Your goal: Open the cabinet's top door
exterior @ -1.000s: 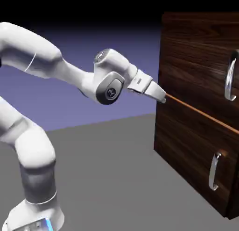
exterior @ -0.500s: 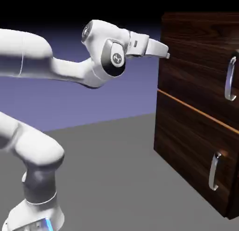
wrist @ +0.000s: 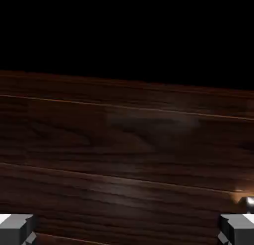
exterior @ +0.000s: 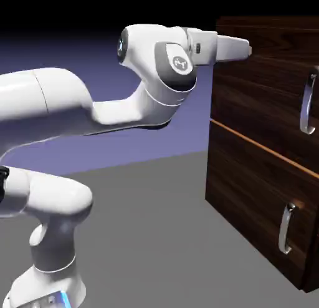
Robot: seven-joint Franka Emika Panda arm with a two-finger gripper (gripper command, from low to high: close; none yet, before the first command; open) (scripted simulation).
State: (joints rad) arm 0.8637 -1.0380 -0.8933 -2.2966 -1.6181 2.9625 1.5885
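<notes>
Two closed panels on the cabinet [exterior: 268, 144], end effector [exterior: 248, 50] spread wide near the top door [exterior: 261, 88], holding nothing

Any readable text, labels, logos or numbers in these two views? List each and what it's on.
No readable text in either view.
Round grey cap on the arm's wrist joint: a small white emblem, too blurred to read.
The cabinet, the top door and the gripper: no markings.

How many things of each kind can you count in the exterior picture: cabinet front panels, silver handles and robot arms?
Dark walnut wood-grain front panels: 2, the upper, larger top door and the lower, shorter panel
Curved silver bar handles: 2, upper and lower
White robot arms: 1
Total: 5
</notes>
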